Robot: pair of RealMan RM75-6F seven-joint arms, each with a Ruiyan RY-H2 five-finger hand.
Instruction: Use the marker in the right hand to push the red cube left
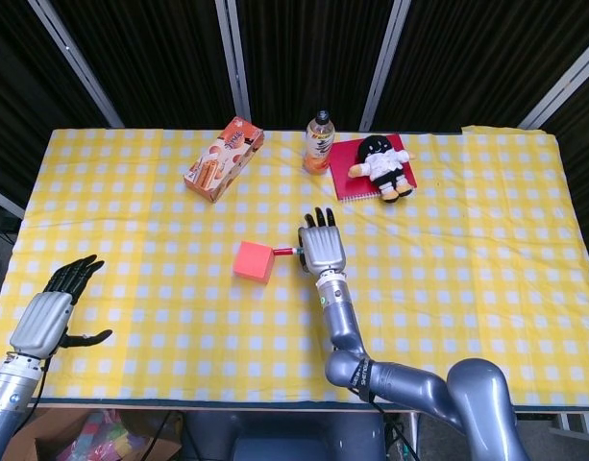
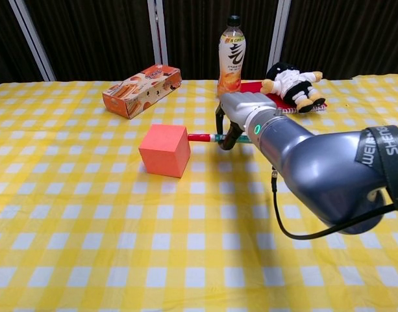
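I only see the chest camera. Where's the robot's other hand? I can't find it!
Observer: The left hand is at the near left corner of the table, fingers apart, holding nothing.
Operator: Is it in the cube's way?
Observer: No. In the head view the red cube sits near the middle, with lots of bare checks between it and that hand.
Operator: What's the doll lying on?
Observer: From above, the doll lies on a whole red notebook, beside the bottle.
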